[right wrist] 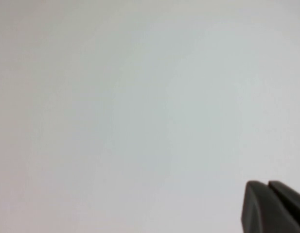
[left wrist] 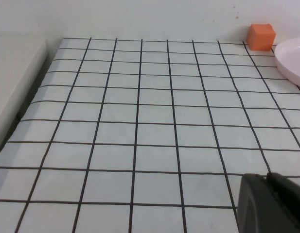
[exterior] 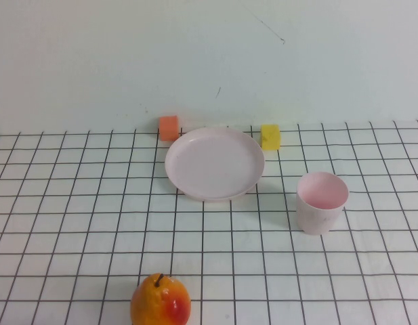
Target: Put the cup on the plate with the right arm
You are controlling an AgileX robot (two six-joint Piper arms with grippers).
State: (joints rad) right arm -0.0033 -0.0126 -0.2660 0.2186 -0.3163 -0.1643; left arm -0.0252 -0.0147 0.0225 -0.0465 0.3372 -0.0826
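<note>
The pale pink cup (exterior: 321, 202) stands upright on the gridded table, to the right of and a little nearer than the round pale pink plate (exterior: 215, 164). The plate is empty; its edge also shows in the left wrist view (left wrist: 293, 60). Neither arm shows in the high view. My left gripper (left wrist: 267, 177) is shut and empty, low over the left part of the table. My right gripper (right wrist: 268, 184) is shut and empty, and faces a blank pale surface; neither cup nor plate shows in that view.
An orange cube (exterior: 169, 127) sits behind the plate's left edge, also in the left wrist view (left wrist: 261, 37). A yellow cube (exterior: 270, 137) sits behind its right edge. An orange-red pear-like fruit (exterior: 160, 300) stands at the front. A white wall rises behind the table.
</note>
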